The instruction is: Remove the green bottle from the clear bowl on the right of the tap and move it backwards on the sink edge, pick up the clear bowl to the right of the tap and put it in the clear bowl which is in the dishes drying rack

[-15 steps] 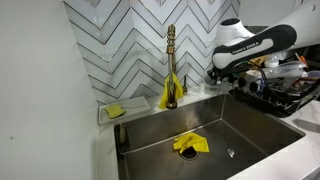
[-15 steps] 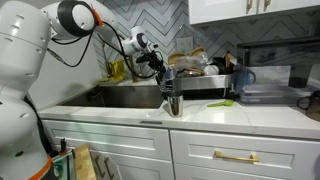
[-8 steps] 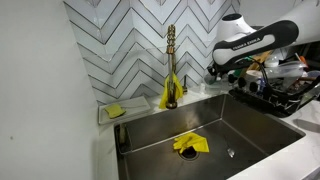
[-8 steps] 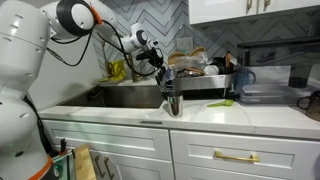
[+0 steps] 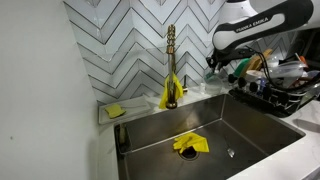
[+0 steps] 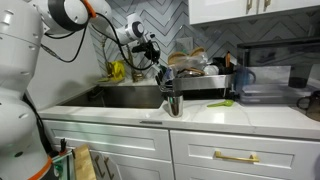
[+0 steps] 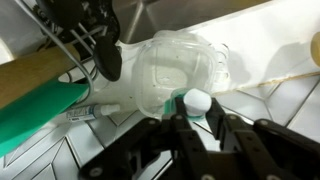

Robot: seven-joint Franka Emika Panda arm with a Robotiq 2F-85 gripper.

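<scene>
Tap (image 5: 171, 60) at left with a yellow cloth (image 5: 165, 96) hung at its base. Gripper (image 5: 222, 66) is up in the air between tap and rack (image 5: 285, 96), over the back corner of the sink (image 5: 150, 140). Wrist view: wooden handle (image 7: 35, 78) and a green shape (image 7: 35, 125) at left, bowl (image 7: 175, 65) in the middle at my fingertips (image 7: 180, 125). Jaws sit fairly narrow around a small white round thing (image 7: 198, 100). I cannot tell whether they are clamped on the bowl's rim or free of it. Risks, my call: if I do have it, it's a thin rim pinch on something slick, so the bowl could swing, slip and drop into the sink or onto the dishes. The rack is crowded, so coming in low could clip the handle or wires. I can't make out the target bowl in the rack, so the nesting could miss. Bowl is small, shallow, near colourless, with glare on the rim and the background showing through; it looks empty.
</scene>
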